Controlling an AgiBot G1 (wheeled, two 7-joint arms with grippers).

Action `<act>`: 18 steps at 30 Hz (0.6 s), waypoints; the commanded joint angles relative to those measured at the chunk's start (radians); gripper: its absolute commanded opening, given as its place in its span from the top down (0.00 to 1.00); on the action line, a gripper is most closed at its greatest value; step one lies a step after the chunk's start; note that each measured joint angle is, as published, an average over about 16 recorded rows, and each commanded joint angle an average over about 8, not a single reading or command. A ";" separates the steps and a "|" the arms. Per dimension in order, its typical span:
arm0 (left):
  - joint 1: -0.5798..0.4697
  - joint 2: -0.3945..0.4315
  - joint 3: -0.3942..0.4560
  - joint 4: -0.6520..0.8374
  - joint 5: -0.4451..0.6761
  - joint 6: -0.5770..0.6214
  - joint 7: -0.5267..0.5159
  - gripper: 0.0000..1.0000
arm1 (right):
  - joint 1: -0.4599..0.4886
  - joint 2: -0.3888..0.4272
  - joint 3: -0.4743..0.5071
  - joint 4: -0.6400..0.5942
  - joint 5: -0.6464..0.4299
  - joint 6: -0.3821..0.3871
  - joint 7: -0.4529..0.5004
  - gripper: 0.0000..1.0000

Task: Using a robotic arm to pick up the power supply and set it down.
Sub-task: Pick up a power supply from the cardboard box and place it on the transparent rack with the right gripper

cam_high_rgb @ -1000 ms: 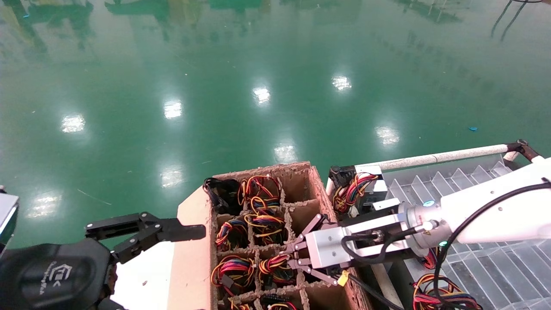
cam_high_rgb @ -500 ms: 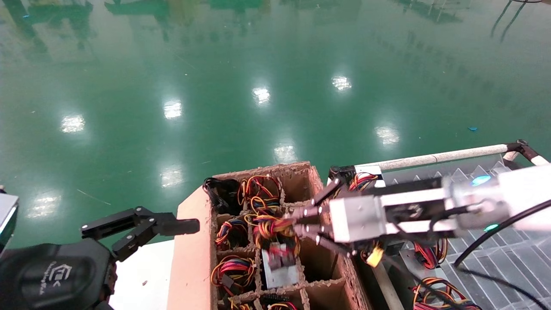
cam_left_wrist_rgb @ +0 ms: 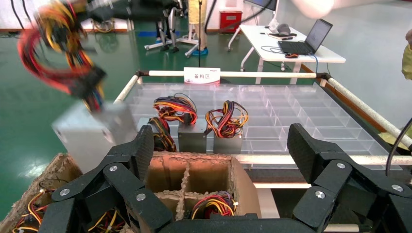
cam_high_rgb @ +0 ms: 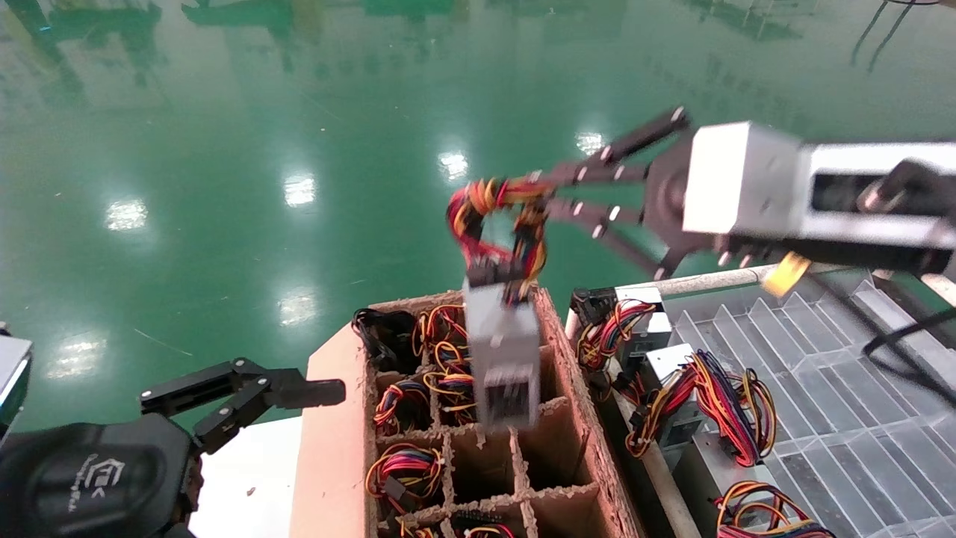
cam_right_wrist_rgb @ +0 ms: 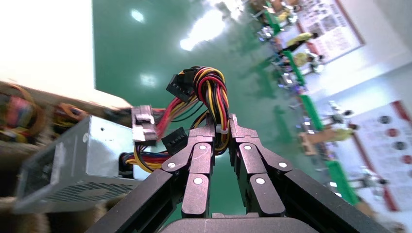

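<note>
Stretching across the whole room is a glossy green floor (cam_high_rgb: 299,112), and low against it sits a brown cardboard crate (cam_high_rgb: 332,448) split into cells, several stuffed with coiled wires. Just to its right lies a clear plastic divider tray (cam_high_rgb: 844,418) with more silver units (cam_left_wrist_rgb: 193,136) standing along its near edge. High over the crate's far end reaches the robotic arm (cam_high_rgb: 859,198) on the robot's right; its right pincer (cam_high_rgb: 534,196) is pinched tight on the looped wire bundle (cam_right_wrist_rgb: 214,92). From those wires the power supply (cam_high_rgb: 502,359) dangles clear of the crate, its metal body hanging above the cells and tilted. Down at the crate's left side hangs the left pincer (cam_high_rgb: 299,394), black fingers (cam_left_wrist_rgb: 131,150) spread wide, holding nothing.
</note>
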 commanded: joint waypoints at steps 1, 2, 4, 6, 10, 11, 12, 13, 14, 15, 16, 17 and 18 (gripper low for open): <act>0.000 0.000 0.000 0.000 0.000 0.000 0.000 0.00 | 0.023 0.007 0.011 -0.008 0.004 0.000 -0.008 1.00; 0.000 0.000 0.000 0.000 0.000 0.000 0.000 0.00 | 0.040 0.008 0.012 -0.027 -0.002 -0.004 -0.019 1.00; 0.000 0.000 0.000 0.000 0.000 0.000 0.000 0.00 | 0.075 0.009 0.012 -0.072 -0.017 -0.011 -0.044 1.00; 0.000 0.000 0.000 0.000 0.000 0.000 0.000 0.00 | 0.110 0.009 0.010 -0.126 -0.033 -0.019 -0.075 1.00; 0.000 0.000 0.001 0.000 0.000 0.000 0.000 0.00 | 0.178 0.004 0.000 -0.247 -0.073 -0.033 -0.147 1.00; 0.000 0.000 0.001 0.000 -0.001 0.000 0.000 0.00 | 0.193 0.002 -0.004 -0.278 -0.083 -0.037 -0.167 1.00; 0.000 0.000 0.001 0.000 -0.001 0.000 0.000 0.00 | 0.209 0.000 -0.008 -0.310 -0.094 -0.042 -0.187 1.00; 0.000 0.000 0.001 0.000 -0.001 0.000 0.000 0.00 | 0.223 -0.002 -0.012 -0.340 -0.105 -0.046 -0.207 1.00; 0.000 0.000 0.001 0.000 -0.001 0.000 0.000 0.00 | 0.236 -0.004 -0.017 -0.369 -0.116 -0.050 -0.227 1.00; 0.000 0.000 0.001 0.000 -0.001 0.000 0.001 0.00 | 0.248 -0.005 -0.021 -0.399 -0.126 -0.054 -0.247 1.00; 0.000 0.000 0.001 0.000 -0.001 0.000 0.001 0.00 | 0.260 -0.007 -0.026 -0.427 -0.136 -0.057 -0.267 1.00; 0.000 0.000 0.001 0.000 -0.001 -0.001 0.001 0.00 | 0.271 -0.008 -0.030 -0.455 -0.145 -0.060 -0.287 1.00; 0.000 -0.001 0.001 0.000 -0.001 -0.001 0.001 0.00 | 0.280 -0.008 -0.033 -0.483 -0.153 -0.063 -0.307 1.00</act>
